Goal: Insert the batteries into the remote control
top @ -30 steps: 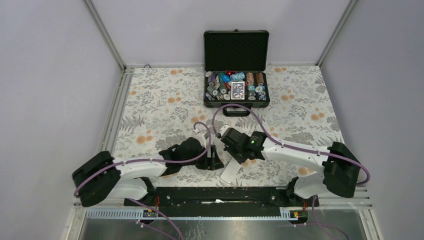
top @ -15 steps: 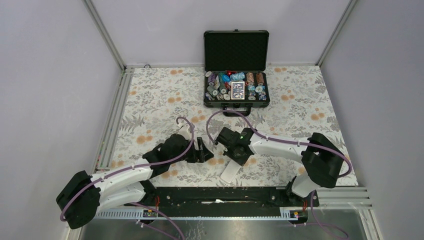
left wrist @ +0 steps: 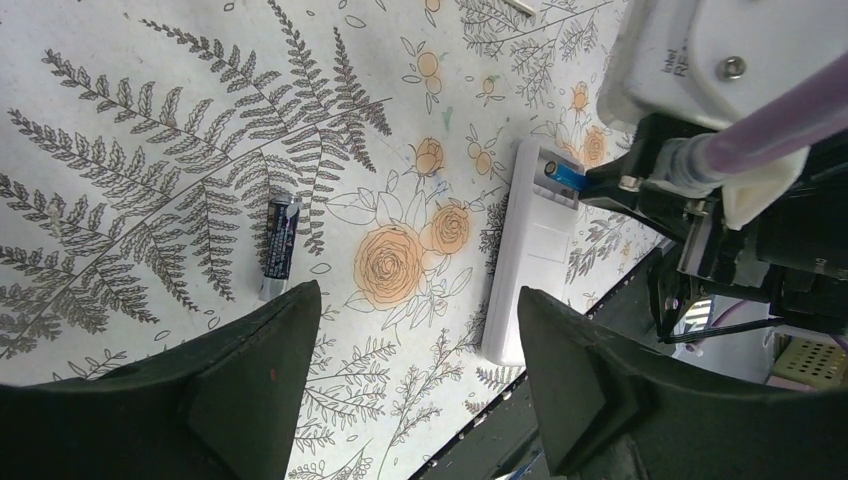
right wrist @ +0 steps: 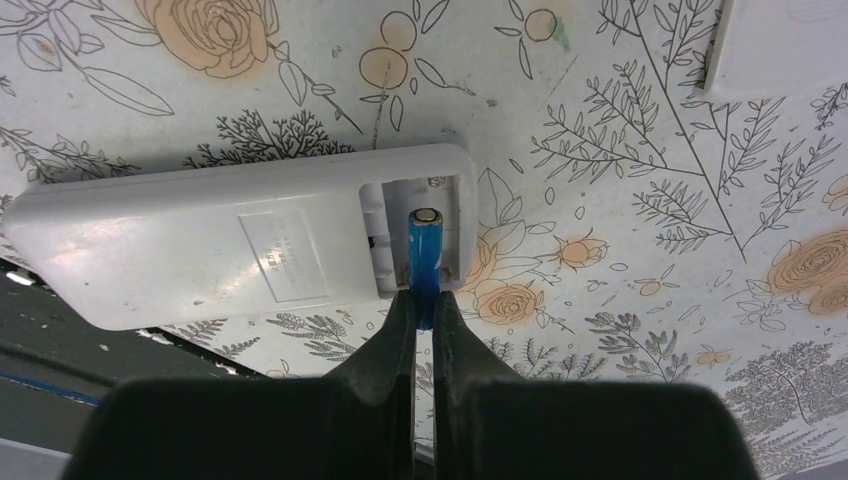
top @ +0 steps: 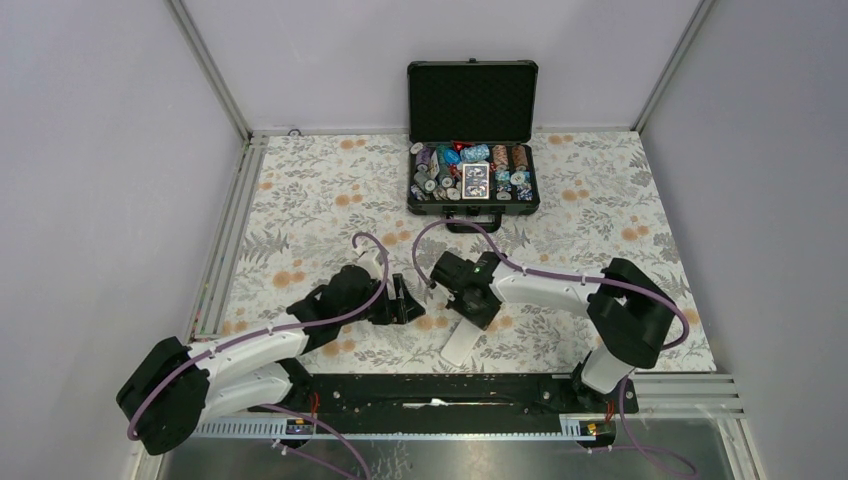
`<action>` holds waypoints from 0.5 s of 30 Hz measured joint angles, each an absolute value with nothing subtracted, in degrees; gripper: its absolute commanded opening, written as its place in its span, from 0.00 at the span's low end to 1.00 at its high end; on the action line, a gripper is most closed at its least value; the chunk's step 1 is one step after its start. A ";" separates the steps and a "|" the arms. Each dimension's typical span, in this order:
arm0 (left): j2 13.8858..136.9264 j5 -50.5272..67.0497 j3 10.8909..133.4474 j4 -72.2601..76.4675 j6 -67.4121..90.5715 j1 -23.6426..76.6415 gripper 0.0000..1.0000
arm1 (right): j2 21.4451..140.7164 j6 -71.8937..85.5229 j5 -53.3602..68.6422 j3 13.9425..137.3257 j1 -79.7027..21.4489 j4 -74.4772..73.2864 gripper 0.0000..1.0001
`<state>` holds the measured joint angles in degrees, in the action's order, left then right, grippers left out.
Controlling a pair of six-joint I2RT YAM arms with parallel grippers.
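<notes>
Blue battery (right wrist: 424,255) is pinched at its tail end by the right gripper (right wrist: 422,300), fingers clamped on it, nose already in the open bay (right wrist: 442,205) of the remote control (right wrist: 200,250). The remote lies back-up, low centre of the top view. Step in hand: seating cell one; can't tell if it's down flat. Next: press it home against the contact, let go, then fetch the second battery (left wrist: 279,248), loose on the floral cloth (left wrist: 150,120) at left of the left wrist view, well apart from the remote. Left gripper (left wrist: 415,300) is spread wide, holding nothing, hovering by that cell. White flat piece (right wrist: 790,45), upper right of the right wrist view, is probably the bay door. Poker chip case (top: 472,110) sits open at top centre. Versus a second ago: left arm swung out left and its gripper backed off the remote; right elbow moved inward; remote hasn't shifted.
</notes>
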<state>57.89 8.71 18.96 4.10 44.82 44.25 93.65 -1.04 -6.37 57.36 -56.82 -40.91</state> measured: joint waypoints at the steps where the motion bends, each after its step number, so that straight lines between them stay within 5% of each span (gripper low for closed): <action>1: 57.89 8.82 18.96 4.14 44.82 44.18 0.76 | 93.86 -1.02 -6.37 57.36 -56.75 -40.86 0.00; 15: 58.11 9.85 18.11 4.99 44.84 43.79 0.76 | 94.91 -0.78 -6.48 58.26 -55.94 -40.86 0.03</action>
